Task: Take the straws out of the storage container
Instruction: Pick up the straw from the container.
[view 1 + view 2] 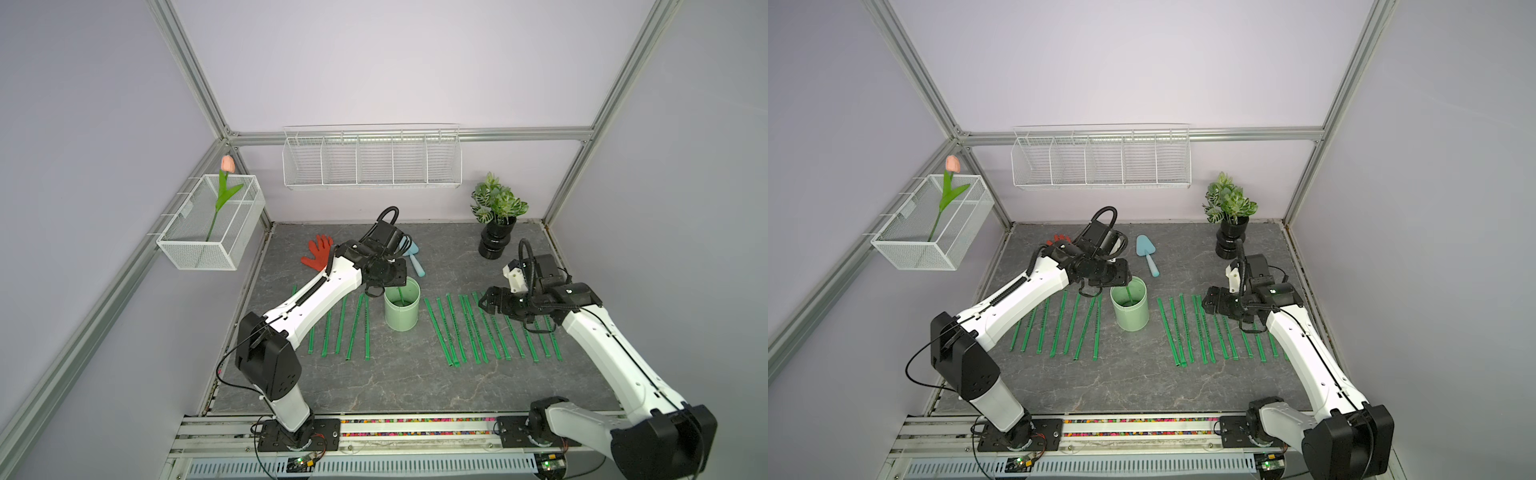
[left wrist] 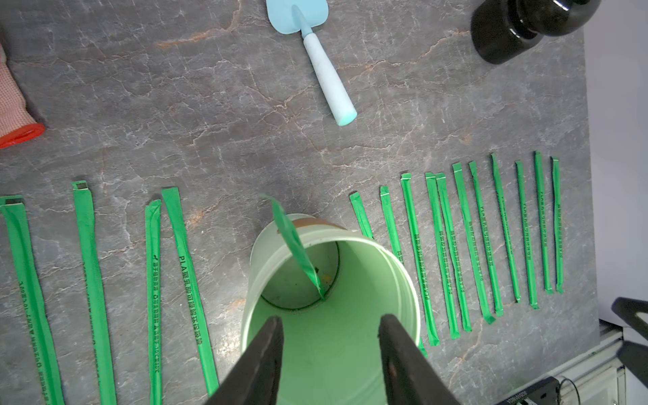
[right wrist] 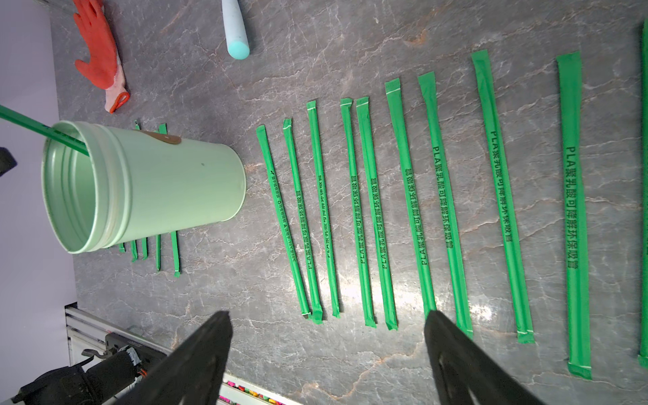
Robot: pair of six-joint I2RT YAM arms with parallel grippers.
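The storage container, a pale mint-green cup, stands upright mid-table. One green straw leans inside it, its top sticking out over the rim. My left gripper hovers just above the cup's mouth with its jaws apart; nothing is between them and the straw stands clear of both fingers. Several straws lie in a row left of the cup, and several more to its right. My right gripper hangs wide open over the right row, holding nothing.
A red glove and a blue trowel lie behind the cup. A black plant pot stands at the back right. White wire baskets hang on the back wall and the left frame, the latter holding a tulip.
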